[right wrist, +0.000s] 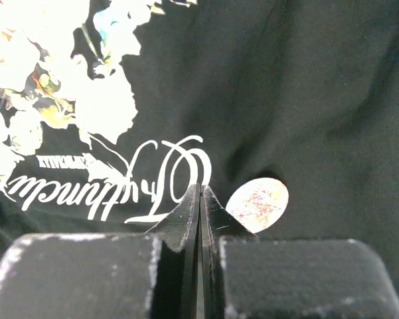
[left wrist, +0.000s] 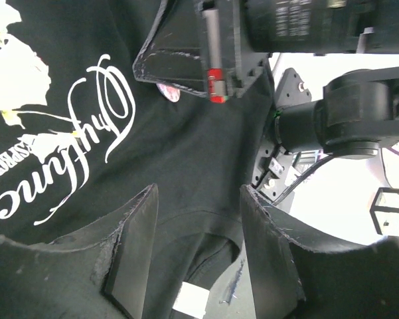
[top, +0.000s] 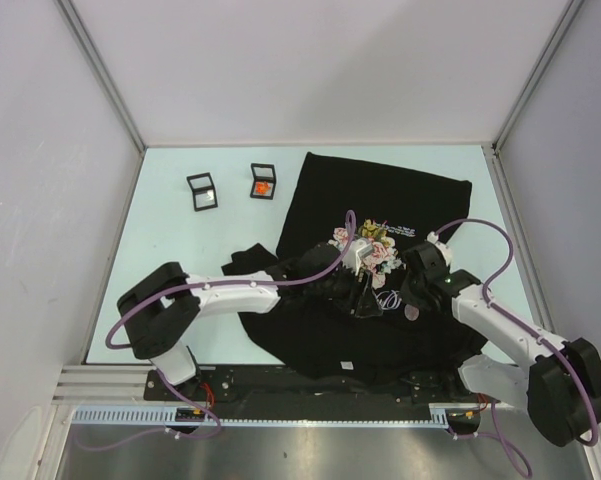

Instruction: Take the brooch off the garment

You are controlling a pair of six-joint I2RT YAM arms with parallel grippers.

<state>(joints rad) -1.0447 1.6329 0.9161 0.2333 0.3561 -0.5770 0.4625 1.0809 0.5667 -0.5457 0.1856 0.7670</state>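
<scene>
The black T-shirt lies spread on the table, with its rose print above white cursive lettering. The brooch, a pale oval speckled with pink, sits on the cloth just right of the lettering; it also shows in the top view. My right gripper is shut with nothing visible between the jaws, its tips just left of the brooch. My left gripper is open above the shirt's neckline, facing the right gripper's fingers, which half hide the brooch.
Two small black-framed display boxes stand at the back left of the table, one pale inside, one holding something orange. Another black-framed thing, off the table, shows at the right edge of the left wrist view. White walls enclose the table.
</scene>
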